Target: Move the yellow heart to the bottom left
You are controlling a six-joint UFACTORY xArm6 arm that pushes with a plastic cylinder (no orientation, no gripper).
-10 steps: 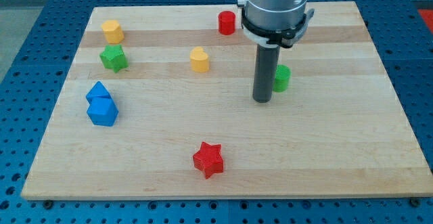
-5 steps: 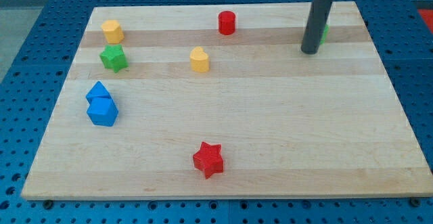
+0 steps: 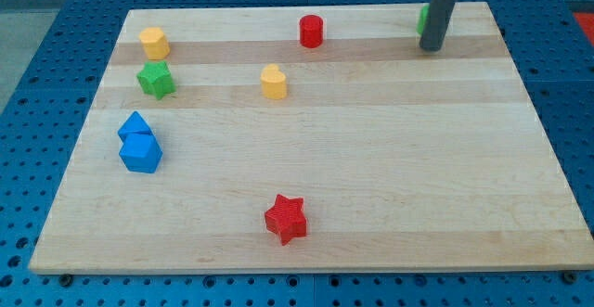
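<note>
The yellow heart (image 3: pixel 273 82) sits upper-middle on the board (image 3: pixel 371 177), well to the view's left of my tip (image 3: pixel 431 47) and slightly lower. There are no jaws, only a bare rod. A green block (image 3: pixel 423 17), mostly hidden, touches the rod's left side.

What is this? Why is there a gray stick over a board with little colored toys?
The stick is a robot arm's rod; my tip slides along the wooden board and pushes blocks. It holds nothing. One camera looks down at the board. My tip is at the view's top right, beside a half-hidden green block. Farther left sit a red cylinder, yellow heart, another yellow block, green star, two blue blocks and a red star.
</note>
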